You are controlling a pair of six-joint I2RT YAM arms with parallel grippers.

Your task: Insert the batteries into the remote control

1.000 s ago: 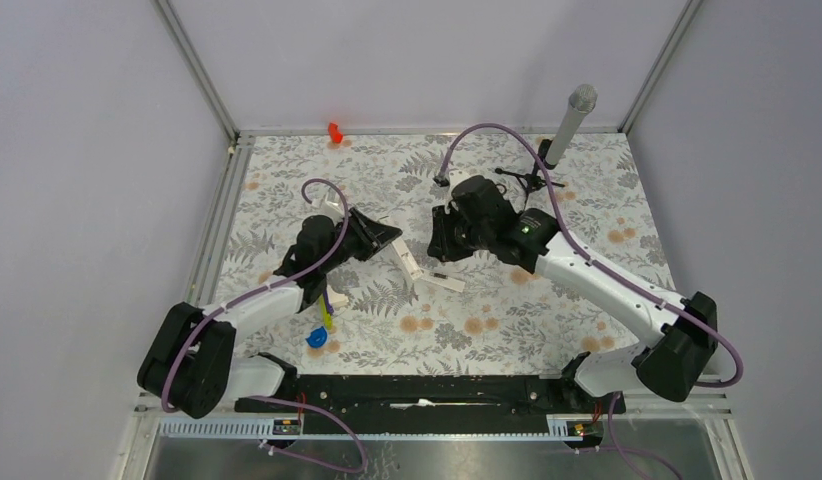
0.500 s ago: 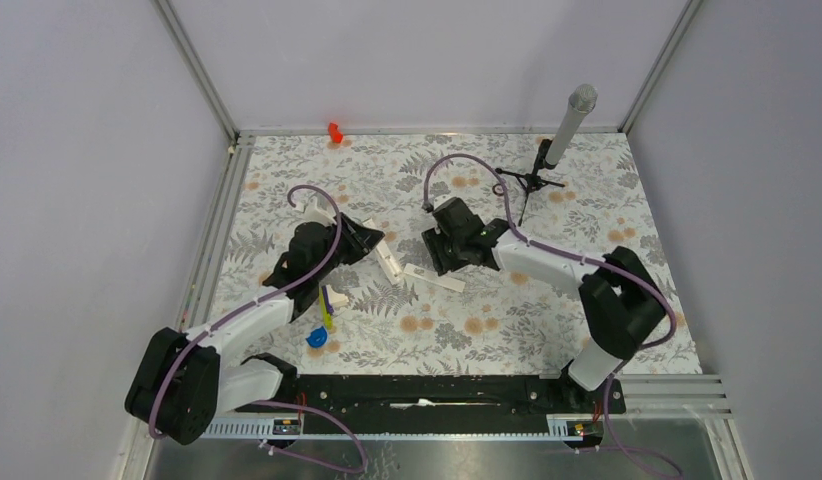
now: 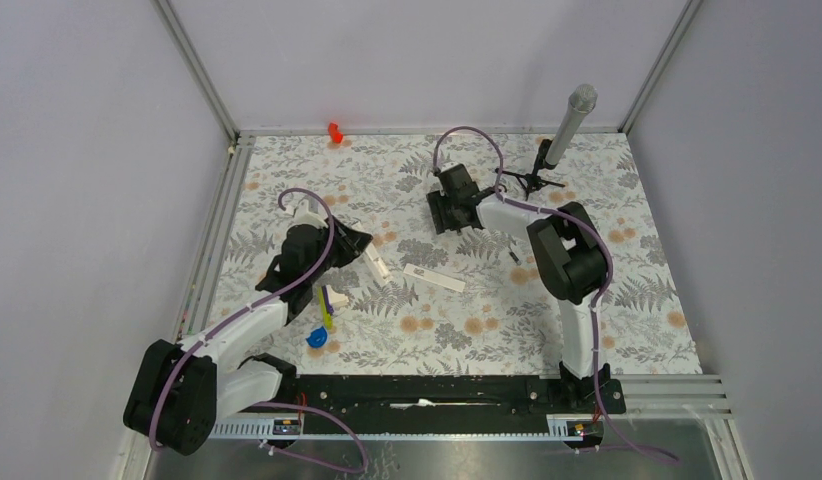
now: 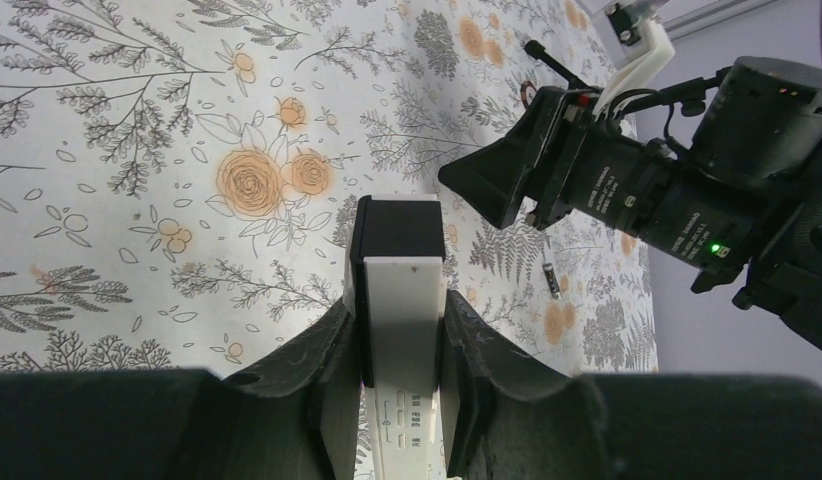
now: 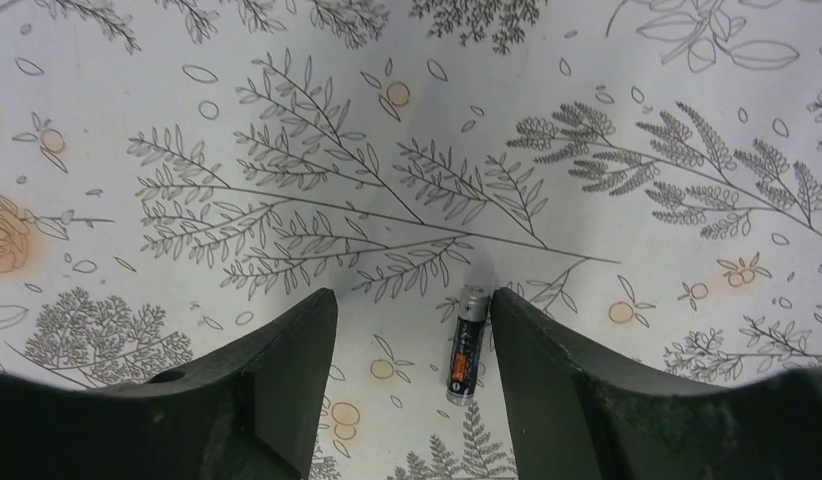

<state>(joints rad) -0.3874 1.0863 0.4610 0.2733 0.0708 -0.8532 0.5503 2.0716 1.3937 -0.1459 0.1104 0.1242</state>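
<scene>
My left gripper (image 3: 355, 246) is shut on the remote control (image 3: 376, 263), a slim white bar with a dark end. In the left wrist view the remote (image 4: 399, 255) sticks out forward between the fingers (image 4: 469, 335), above the table. My right gripper (image 3: 450, 211) is open, low over the floral table at the back middle. In the right wrist view a battery (image 5: 467, 345) lies on the table between its open fingers, close to the right finger (image 5: 547, 370). A second battery (image 3: 513, 256) lies on the table to the right; it also shows in the left wrist view (image 4: 552, 280).
A loose white strip (image 3: 435, 277) lies mid-table near the remote. A yellow-white-blue toy cluster (image 3: 322, 322) sits front left. A microphone on a small stand (image 3: 565, 125) stands at the back right. A small red object (image 3: 334, 131) is at the back edge.
My right gripper has swung from beside the white strip to farther back, its arm folding up. My left gripper has drawn back a little to the left with the remote.
</scene>
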